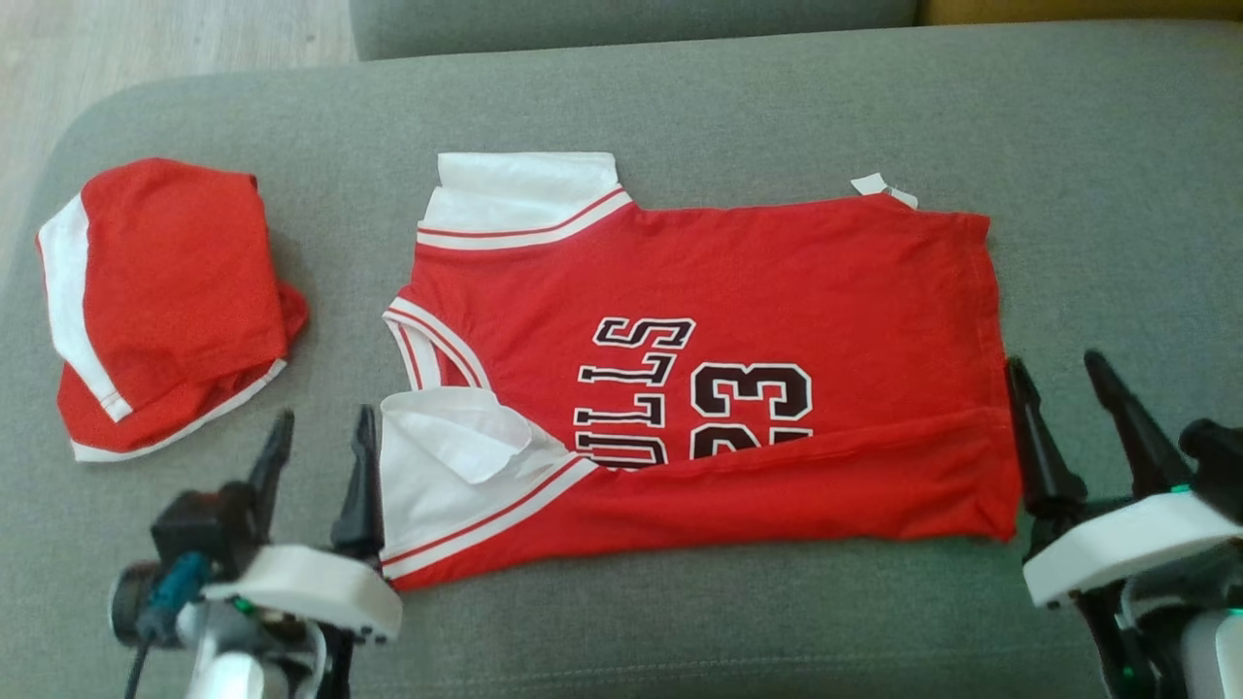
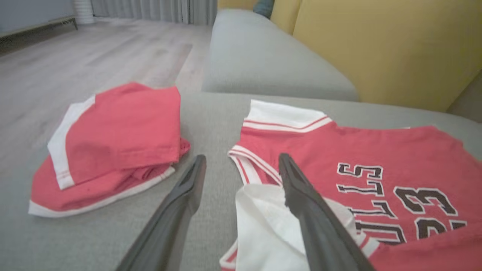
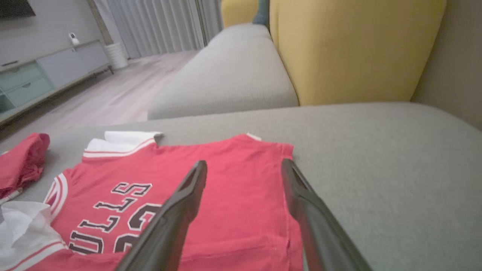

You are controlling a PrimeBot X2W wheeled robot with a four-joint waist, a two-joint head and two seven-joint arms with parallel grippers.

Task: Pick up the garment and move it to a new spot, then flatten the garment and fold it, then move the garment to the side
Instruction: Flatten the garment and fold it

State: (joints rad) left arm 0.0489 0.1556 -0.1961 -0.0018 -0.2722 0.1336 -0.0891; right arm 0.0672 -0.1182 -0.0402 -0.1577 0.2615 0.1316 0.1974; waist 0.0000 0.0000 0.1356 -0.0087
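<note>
The garment (image 1: 738,291) is a red jersey with white trim and black lettering, spread across the grey cushion (image 1: 680,107), collar end to the left. Its near long edge is folded up over the lettering. My left gripper (image 1: 320,437) stands open just off the jersey's near left corner, beside the white shoulder panel (image 2: 263,226), holding nothing. My right gripper (image 1: 1058,374) stands open at the jersey's near right corner by the hem (image 3: 286,210), also holding nothing. The right wrist view shows dark fingers spread above the red cloth (image 3: 233,177).
A second red and white garment (image 1: 165,301) lies folded at the cushion's left end, also seen as a bundle (image 2: 113,150) in the left wrist view. Yellow backrest (image 3: 354,49) and another grey cushion (image 3: 233,71) lie beyond. Wooden floor (image 2: 75,64) lies past the left edge.
</note>
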